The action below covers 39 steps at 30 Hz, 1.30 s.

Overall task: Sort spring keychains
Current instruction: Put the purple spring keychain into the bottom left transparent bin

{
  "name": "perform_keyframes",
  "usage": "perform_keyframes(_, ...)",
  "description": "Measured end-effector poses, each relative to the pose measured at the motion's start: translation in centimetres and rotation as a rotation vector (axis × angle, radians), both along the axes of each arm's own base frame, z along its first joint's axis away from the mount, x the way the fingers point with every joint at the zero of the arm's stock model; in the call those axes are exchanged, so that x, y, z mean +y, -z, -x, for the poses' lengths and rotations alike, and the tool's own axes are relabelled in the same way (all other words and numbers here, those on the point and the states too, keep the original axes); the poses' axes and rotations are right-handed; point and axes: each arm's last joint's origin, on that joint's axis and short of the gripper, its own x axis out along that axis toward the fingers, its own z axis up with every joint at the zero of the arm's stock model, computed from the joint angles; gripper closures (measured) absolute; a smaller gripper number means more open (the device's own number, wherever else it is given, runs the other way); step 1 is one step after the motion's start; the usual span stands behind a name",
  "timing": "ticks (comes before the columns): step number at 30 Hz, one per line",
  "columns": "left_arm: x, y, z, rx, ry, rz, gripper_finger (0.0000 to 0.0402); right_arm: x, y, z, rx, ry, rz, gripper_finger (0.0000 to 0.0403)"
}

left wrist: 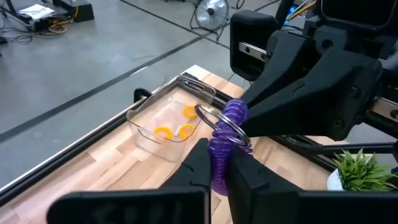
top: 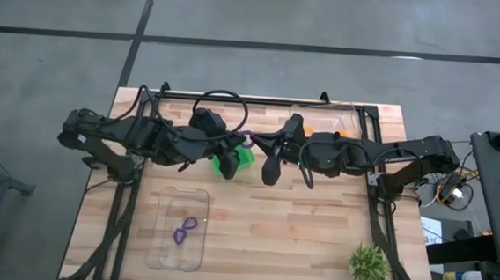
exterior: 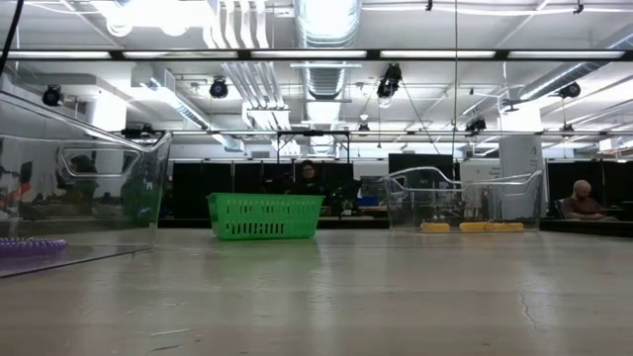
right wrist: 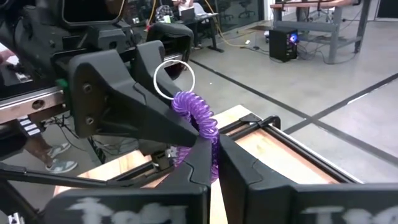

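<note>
A purple spring keychain with a metal ring is held in the air between both grippers, above the green bin. My left gripper comes from the table's left and my right gripper from the right; both are shut on the coil. Two more purple keychains lie in the clear tray near the front left. Orange keychains lie in the clear tray at the far right. No black keychains show. My left gripper pinches one end of the purple coil between its two fingers, level, from the table's left. The keychain is lifted clear, its ring end reaching toward the other gripper. My right gripper pinches the purple coil between its two fingers, level, from the table's right, meeting the left fingers tip to tip. The coil's ring stands free above the fingers.
The green bin stands mid-table below the grippers. A small green spiky plant sits at the near right corner. Black rails frame the table's sides. Bare wood lies between the front tray and the plant.
</note>
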Motion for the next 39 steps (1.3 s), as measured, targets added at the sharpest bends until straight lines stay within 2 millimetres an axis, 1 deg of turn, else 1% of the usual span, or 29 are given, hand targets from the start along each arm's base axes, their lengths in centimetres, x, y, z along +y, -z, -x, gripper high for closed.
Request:
perform_keyframes(3,0.0,0.0,0.0,0.005,0.018,0.0,0.0383,0.0,0.0,0.0,0.002,0.002,0.004,0.0384)
perform_keyframes(8,-0.1,-0.3,0.4,0.039,0.088,0.028,0.0384,-0.1,0.0,0.1,0.016,0.036,0.024,0.0347)
perform_keyframes(14,-0.2,-0.6,1.7,0.149,0.196,0.084,0.0385,-0.3,1.0,0.6,0.131,0.048,0.042,0.0299)
perform_keyframes(19,-0.7,-0.6,2.6,0.247,0.387,0.193,0.0385,-0.3,2.2,1.0,0.266,-0.039,0.034,0.0268)
perform_keyframes(23,-1.1,0.0,3.2,0.344,0.538,0.319,0.0385,-0.4,3.1,1.2,0.362,-0.124,-0.033,0.0254)
perform_keyframes(26,-1.6,0.9,3.6,0.465,0.634,0.419,0.0385,-0.7,4.0,1.5,0.456,-0.184,-0.078,0.0249)
perform_keyframes(29,-2.3,2.4,3.8,0.632,0.668,0.501,0.0386,-0.6,4.8,1.6,0.514,-0.203,-0.108,0.0248)
perform_keyframes(31,-2.8,3.8,4.0,0.768,0.68,0.553,0.0386,-0.6,5.3,1.7,0.544,-0.202,-0.116,0.0248)
perform_keyframes(34,-3.7,6.1,4.1,0.97,0.661,0.577,0.0386,-0.6,5.6,1.7,0.554,-0.199,-0.122,0.0248)
perform_keyframes(39,-5.5,10.0,3.4,1.133,0.709,0.604,0.0386,-0.6,5.8,1.8,0.559,-0.196,-0.121,0.0248)
